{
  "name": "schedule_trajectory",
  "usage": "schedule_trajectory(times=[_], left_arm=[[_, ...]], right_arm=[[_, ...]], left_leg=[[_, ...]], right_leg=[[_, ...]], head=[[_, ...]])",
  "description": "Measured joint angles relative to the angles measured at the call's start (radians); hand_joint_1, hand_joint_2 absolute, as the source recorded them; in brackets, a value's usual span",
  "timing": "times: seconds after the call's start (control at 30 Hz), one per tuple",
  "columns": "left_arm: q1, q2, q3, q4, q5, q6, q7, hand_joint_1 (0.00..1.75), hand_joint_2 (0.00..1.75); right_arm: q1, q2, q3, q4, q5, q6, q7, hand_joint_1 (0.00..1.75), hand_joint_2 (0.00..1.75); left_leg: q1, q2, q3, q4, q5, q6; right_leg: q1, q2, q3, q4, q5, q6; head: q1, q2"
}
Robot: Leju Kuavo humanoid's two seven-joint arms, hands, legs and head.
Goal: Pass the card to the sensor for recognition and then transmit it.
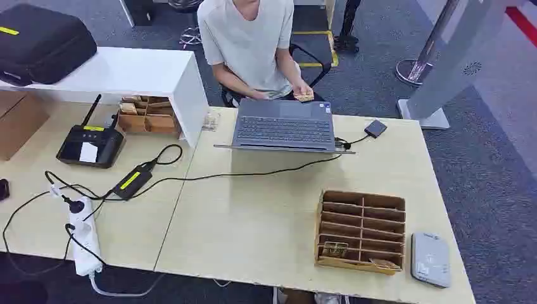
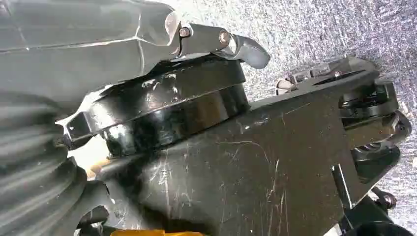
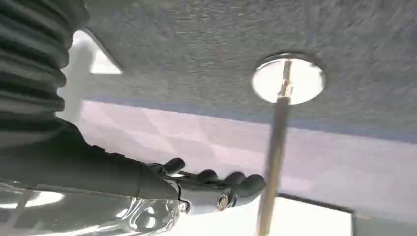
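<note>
A wooden slotted card rack [image 1: 361, 231] stands near the table's front right, with a card [image 1: 334, 249] in a near slot and another card [image 1: 382, 263] at its near right corner. Right of the rack lies the flat grey sensor [image 1: 430, 258]. Behind the open laptop [image 1: 284, 125] sits a person holding a small tan card [image 1: 304, 97]. My left hand [image 2: 123, 39] hangs beside my body over grey carpet, one finger stretched out, holding nothing. My right hand [image 3: 196, 189] is held out level over the floor, fingers loosely extended and bare.
On the left table are a black router [image 1: 90, 145], a power brick [image 1: 132, 181], a white power strip [image 1: 83, 235] and trailing cables. A white shelf [image 1: 126, 73] carries a black bag [image 1: 41, 41]. A stanchion base [image 3: 288, 78] stands on the carpet to my right.
</note>
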Motion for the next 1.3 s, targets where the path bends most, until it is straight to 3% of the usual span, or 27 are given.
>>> schedule_trajectory(times=[0.2, 0.33, 0.37, 0.4, 0.43, 0.47, 0.5, 0.53, 0.57, 0.63, 0.7, 0.77, 1.0, 1.3], left_arm=[[0.000, -0.001, 0.000, 0.000, 0.009, 0.002, -0.001, 0.00, 1.75], [0.000, -0.001, -0.001, 0.001, -0.006, -0.002, -0.002, 0.00, 1.75], [0.000, 0.002, -0.006, 0.001, -0.020, -0.009, -0.003, 0.00, 1.75], [0.000, 0.006, -0.012, 0.001, -0.028, -0.024, -0.008, 0.00, 1.75], [0.000, 0.009, -0.017, 0.001, -0.035, -0.036, -0.011, 0.00, 1.75], [0.000, 0.015, -0.020, 0.002, -0.045, -0.049, -0.012, 0.00, 1.75], [0.000, 0.019, -0.025, 0.002, -0.056, -0.063, -0.012, 0.00, 1.75], [0.000, 0.021, -0.029, 0.002, -0.060, -0.072, -0.013, 0.00, 1.75], [-0.001, 0.024, -0.034, 0.002, -0.063, -0.079, -0.014, 0.00, 1.75], [-0.002, 0.026, -0.041, 0.002, -0.064, -0.084, -0.015, 0.00, 1.75], [-0.003, 0.027, -0.047, 0.002, -0.064, -0.084, -0.015, 0.00, 1.75], [-0.004, 0.026, -0.050, 0.002, -0.064, -0.084, -0.015, 0.00, 1.75], [-0.004, 0.025, -0.053, 0.002, -0.065, -0.084, -0.018, 0.00, 1.75], [-0.004, 0.024, -0.056, 0.002, -0.077, -0.084, -0.019, 0.00, 1.75]], right_arm=[[-0.049, 0.026, -0.121, -0.069, -0.039, 0.000, -0.276, 0.00, 1.75], [-0.055, 0.032, -0.147, -0.124, -0.152, 0.024, -0.296, 0.00, 1.75], [-0.054, 0.015, -0.149, -0.158, -0.176, 0.084, -0.266, 0.00, 1.75], [-0.050, -0.013, -0.153, -0.221, -0.178, 0.216, -0.219, 0.00, 1.75], [-0.049, -0.045, -0.160, -0.272, -0.177, 0.288, -0.200, 0.00, 1.75], [-0.052, -0.111, -0.172, -0.326, -0.162, 0.488, -0.137, 0.00, 1.75], [-0.056, -0.193, -0.182, -0.342, -0.134, 0.598, -0.095, 0.00, 1.75], [-0.063, -0.284, -0.187, -0.339, -0.116, 0.659, -0.054, 0.00, 1.75], [-0.071, -0.381, -0.188, -0.321, -0.103, 0.670, -0.019, 0.00, 1.75], [-0.094, -0.537, -0.184, -0.257, -0.108, 0.605, 0.022, 0.00, 1.75], [-0.112, -0.654, -0.165, -0.178, -0.136, 0.516, 0.053, 0.00, 1.75], [-0.115, -0.715, -0.139, -0.123, -0.156, 0.485, 0.070, 0.00, 1.75], [-0.123, -0.792, -0.072, -0.056, -0.285, 0.439, 0.045, 0.00, 1.75], [-0.094, -0.775, 0.138, -0.152, -0.434, 0.404, 0.002, 0.00, 1.75]], left_leg=[[0.000, 0.001, 0.000, 0.000, 0.000, 0.000], [0.000, 0.000, 0.000, 0.000, 0.000, 0.000], [-0.001, 0.000, 0.000, 0.000, 0.000, 0.000], [-0.004, 0.000, 0.000, 0.000, 0.000, 0.000], [-0.005, 0.000, 0.000, 0.000, 0.000, 0.001], [-0.005, 0.000, -0.001, 0.000, 0.000, 0.002], [-0.007, 0.000, -0.001, 0.000, -0.001, 0.003], [-0.009, 0.000, -0.001, 0.001, -0.002, 0.005], [-0.011, 0.001, -0.001, 0.001, -0.001, 0.008], [-0.012, 0.001, -0.002, 0.002, -0.001, 0.009], [-0.011, 0.001, -0.001, 0.003, -0.002, 0.010], [-0.011, 0.000, -0.001, 0.003, -0.001, 0.011], [-0.009, -0.001, -0.001, 0.002, 0.000, 0.011], [-0.009, -0.002, -0.001, 0.002, 0.000, 0.010]], right_leg=[[0.000, 0.001, -0.001, 0.000, 0.000, 0.000], [0.000, 0.000, 0.000, 0.000, 0.000, 0.000], [-0.001, 0.000, -0.001, 0.000, 0.000, 0.000], [-0.003, 0.000, -0.001, 0.000, 0.000, 0.000], [-0.005, 0.000, -0.001, 0.000, 0.000, 0.001], [-0.005, 0.000, 0.000, 0.000, 0.000, 0.002], [-0.007, 0.000, 0.000, 0.000, 0.001, 0.003], [-0.009, 0.001, -0.001, -0.001, 0.002, 0.006], [-0.012, 0.002, -0.001, 0.000, 0.002, 0.008], [-0.012, 0.002, 0.000, -0.001, 0.003, 0.010], [-0.011, 0.002, 0.000, -0.002, 0.004, 0.011], [-0.011, 0.001, 0.000, -0.003, 0.003, 0.012], [-0.009, 0.000, 0.000, -0.001, 0.003, 0.012], [-0.009, 0.000, 0.000, 0.000, 0.003, 0.012]], head=[[0.000, 0.000], [0.000, 0.000], [0.000, 0.000], [-0.001, 0.000], [-0.002, 0.000], [-0.001, 0.000], [0.002, 0.000], [-0.001, 0.000], [0.003, 0.000], [0.002, 0.000], [0.002, 0.000], [0.001, 0.000], [0.000, 0.000], [0.001, 0.000]])
